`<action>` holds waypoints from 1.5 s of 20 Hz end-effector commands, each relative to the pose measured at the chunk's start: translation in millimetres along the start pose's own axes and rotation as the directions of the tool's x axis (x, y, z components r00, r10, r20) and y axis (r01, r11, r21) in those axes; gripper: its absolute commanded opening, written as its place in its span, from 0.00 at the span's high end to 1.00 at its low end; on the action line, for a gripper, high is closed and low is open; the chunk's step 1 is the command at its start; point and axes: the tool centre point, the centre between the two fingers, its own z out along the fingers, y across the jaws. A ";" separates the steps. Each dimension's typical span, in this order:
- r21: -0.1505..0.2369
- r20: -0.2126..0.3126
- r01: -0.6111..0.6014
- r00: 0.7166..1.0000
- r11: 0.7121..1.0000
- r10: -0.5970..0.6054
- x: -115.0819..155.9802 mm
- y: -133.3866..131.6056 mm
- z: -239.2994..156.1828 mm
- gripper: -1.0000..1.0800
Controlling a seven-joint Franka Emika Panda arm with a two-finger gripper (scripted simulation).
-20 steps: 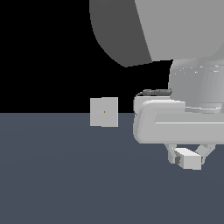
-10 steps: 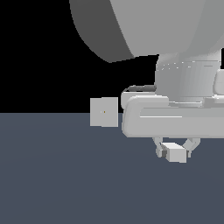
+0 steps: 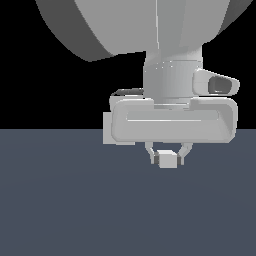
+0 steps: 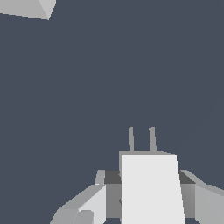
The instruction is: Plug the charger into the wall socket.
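My gripper (image 3: 168, 160) is shut on the charger (image 3: 168, 159), a small off-white block held between the two fingers just above the dark floor. In the wrist view the charger (image 4: 151, 188) fills the space between the fingers (image 4: 89, 204), and its two thin prongs (image 4: 142, 139) point away from the hand. The wall socket (image 3: 107, 129) is mostly hidden behind the gripper's hand in the exterior view; only a narrow light strip shows at the hand's left edge. One corner of the socket (image 4: 27, 8) shows in the wrist view, off to the side of the prongs.
The dark grey floor (image 3: 65, 210) stretches around the gripper. The arm's large grey link (image 3: 150, 25) fills the upper part of the exterior view.
The arm has moved towards the exterior view's left with the charger still held. The hand now covers most of the socket, which stood in full view before.
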 end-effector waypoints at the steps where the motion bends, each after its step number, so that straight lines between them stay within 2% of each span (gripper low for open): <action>1: -0.004 -0.001 -0.018 1.000 1.000 0.018 6.5 -14.8 -5.1 1.00; 18: -0.037 -0.003 -0.135 0.991 0.990 0.135 57.3 -108.7 -34.5 1.00; 24: -0.043 -0.002 -0.159 0.987 0.986 0.160 69.6 -126.9 -39.6 1.00; 30: -0.045 -0.002 -0.167 0.986 0.985 0.167 74.2 -132.5 -40.8 1.00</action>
